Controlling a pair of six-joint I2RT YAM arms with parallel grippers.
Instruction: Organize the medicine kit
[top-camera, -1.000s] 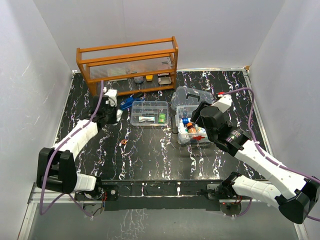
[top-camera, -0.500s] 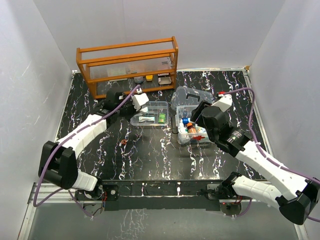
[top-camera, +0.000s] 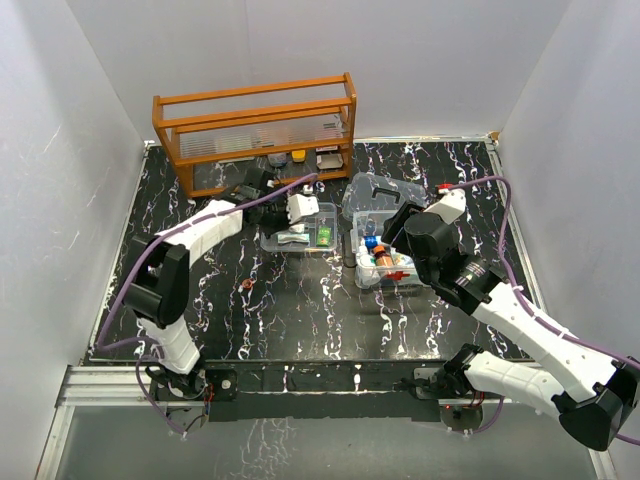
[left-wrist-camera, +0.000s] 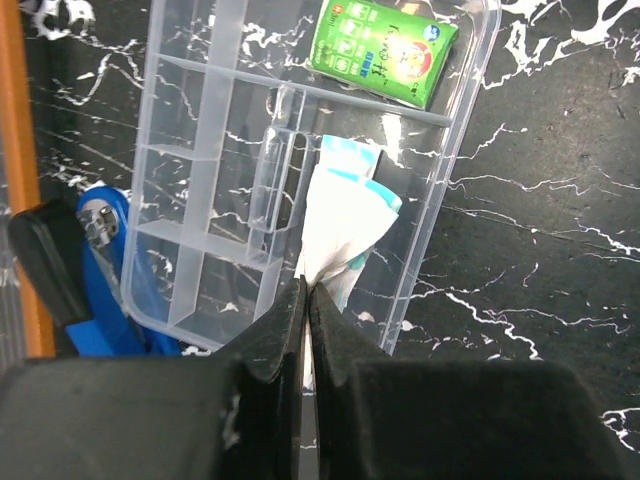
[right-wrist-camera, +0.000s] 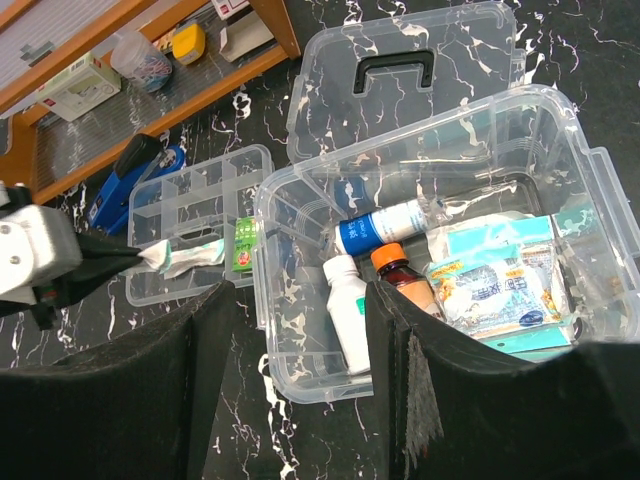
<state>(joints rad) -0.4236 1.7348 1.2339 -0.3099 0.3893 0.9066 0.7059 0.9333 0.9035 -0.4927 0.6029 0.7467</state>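
Note:
The medicine kit's clear box stands open with bottles and packets inside. Its lid with the dark handle lies behind it. The divided tray insert lies to its left, holding a green packet and a white-and-teal packet. My left gripper is shut, its tips holding a second white-and-teal packet over that one. My right gripper hovers open over the box's back part, with nothing held.
The orange wooden rack stands at the back, with small items on its lower shelf. A blue tool lies between the rack and the tray. A small reddish ring sits on the marbled table left of centre.
My left arm has swung right, from beside the blue tool to the tray, its jaws shut throughout. The first white-and-teal packet has stayed in the tray. The right arm has not moved.

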